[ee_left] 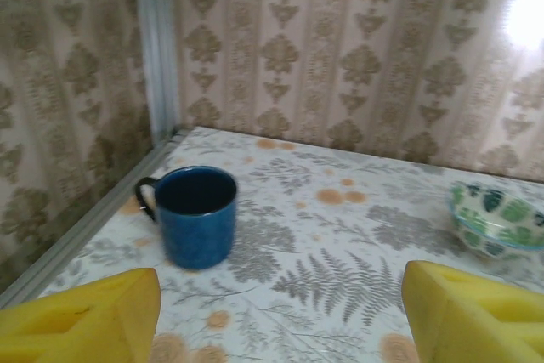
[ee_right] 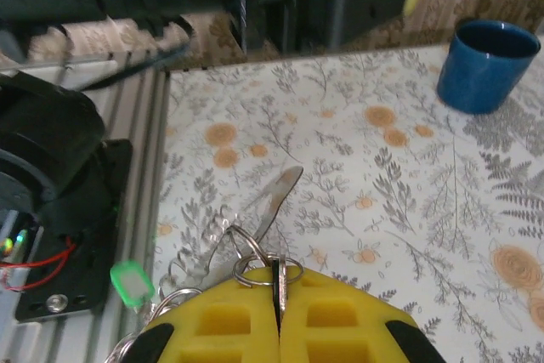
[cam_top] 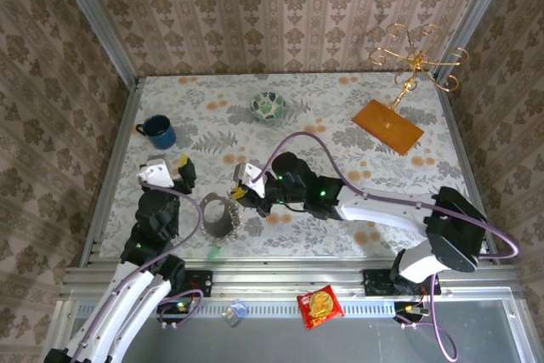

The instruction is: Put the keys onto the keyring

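Keys [ee_right: 276,210] are bunched on a small split ring [ee_right: 255,268], which is pinched in the clenched jaws of the right gripper [ee_right: 279,291]. One silvery blade's long axis slants away from the fingers, tip toward the blue mug [ee_right: 484,65]. A green plastic tag shows by the bench's [ee_right: 357,125] near edge. The keyring [cam_top: 228,225] hangs from that gripper. The left gripper's [ee_left: 280,320] jaws stand released, holding nothing.

No words, brand names or numbers can be read anywhere. The red packet [cam_top: 320,305] at the bottom middle of the top view carries printing, but it is too small to make out.
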### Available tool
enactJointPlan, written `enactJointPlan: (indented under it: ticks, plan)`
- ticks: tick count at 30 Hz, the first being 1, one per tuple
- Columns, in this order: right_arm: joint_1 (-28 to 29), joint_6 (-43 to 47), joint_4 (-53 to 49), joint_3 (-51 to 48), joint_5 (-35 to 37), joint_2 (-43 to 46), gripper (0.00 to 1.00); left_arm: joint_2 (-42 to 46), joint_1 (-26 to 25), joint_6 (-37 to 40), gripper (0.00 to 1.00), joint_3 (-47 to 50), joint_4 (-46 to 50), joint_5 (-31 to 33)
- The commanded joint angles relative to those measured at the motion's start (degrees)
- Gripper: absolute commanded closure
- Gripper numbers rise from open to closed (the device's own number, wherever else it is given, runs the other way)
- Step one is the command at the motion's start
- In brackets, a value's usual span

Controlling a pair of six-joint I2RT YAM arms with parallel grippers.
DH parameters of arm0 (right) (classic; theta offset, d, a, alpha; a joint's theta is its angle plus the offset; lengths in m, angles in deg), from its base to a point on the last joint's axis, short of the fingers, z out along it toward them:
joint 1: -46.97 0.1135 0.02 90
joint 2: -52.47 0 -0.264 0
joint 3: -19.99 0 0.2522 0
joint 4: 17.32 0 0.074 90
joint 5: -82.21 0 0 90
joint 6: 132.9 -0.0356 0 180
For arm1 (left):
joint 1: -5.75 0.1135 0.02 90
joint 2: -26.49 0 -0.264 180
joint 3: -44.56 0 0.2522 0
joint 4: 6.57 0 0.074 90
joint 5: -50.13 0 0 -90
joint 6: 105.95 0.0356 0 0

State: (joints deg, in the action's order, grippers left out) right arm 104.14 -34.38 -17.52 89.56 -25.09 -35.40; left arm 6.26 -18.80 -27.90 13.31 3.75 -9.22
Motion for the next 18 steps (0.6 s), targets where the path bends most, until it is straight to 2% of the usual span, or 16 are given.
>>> enactJointPlan:
  ticks: [1, 4, 11, 18]
  plan:
    - [-1.43, 0.62, 1.35, 1.25, 4.20, -1.65, 1.00, -0.04, 0.85, -3.13, 0.25, -2.37, 2.85, 4.62]
    - [-4.07, 3.64, -2.30, -0.04, 5.15, -2.40, 1.00, -1.30, 1.25, -3.34, 0.25, -2.61, 3.00, 3.38]
    - [-10.45, 16.80, -14.58, -2.75, 9.21, -2.06, 1.00, -5.51, 1.72, -1.95, 0.26, -2.63, 2.34, 0.02]
    - [-14.70, 26.84, -23.10, -4.04, 16.26, -2.51, 1.00, -12.68, 2.49, -0.91, 0.26, -2.85, 1.02, -2.05]
